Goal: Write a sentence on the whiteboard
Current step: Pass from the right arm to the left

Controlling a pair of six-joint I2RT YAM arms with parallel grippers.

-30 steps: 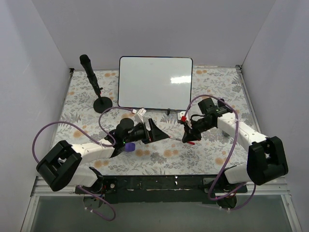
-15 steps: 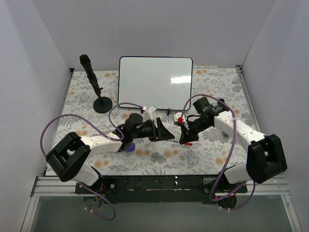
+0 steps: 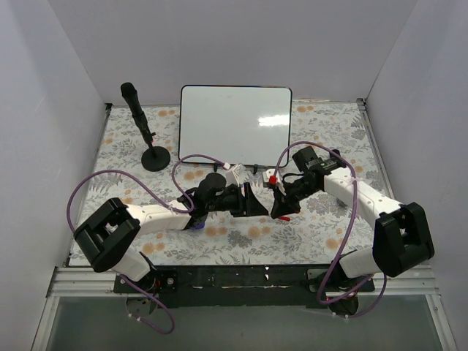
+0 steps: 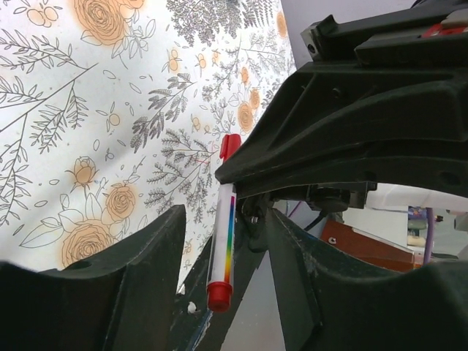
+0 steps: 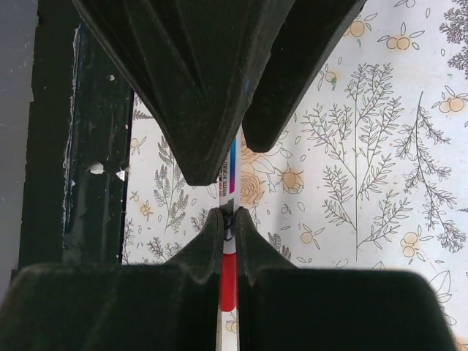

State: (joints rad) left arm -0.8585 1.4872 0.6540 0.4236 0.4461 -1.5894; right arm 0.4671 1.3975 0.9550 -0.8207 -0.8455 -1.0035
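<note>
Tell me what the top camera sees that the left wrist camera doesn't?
Only the top camera shows the whiteboard, with nothing written on it, and a black stand to its left. Only the left wrist camera shows the rainbow stripe on the pen and the left gripper open on either side of it, not touching. Both show the flowery cloth and the right gripper holding the pen.

Whiteboard [image 3: 235, 124]: glossy white face, thin black frame. Table cover [image 3: 329, 124]: white, printed with grey foliage and orange flowers. Marker [image 4: 221, 245]: white barrel, lengthwise rainbow stripe, red at both ends. Stand [image 3: 155, 158]: black. Left arm [image 3: 150, 217] and right arm [image 3: 365, 196]: white links, black joints.
</note>
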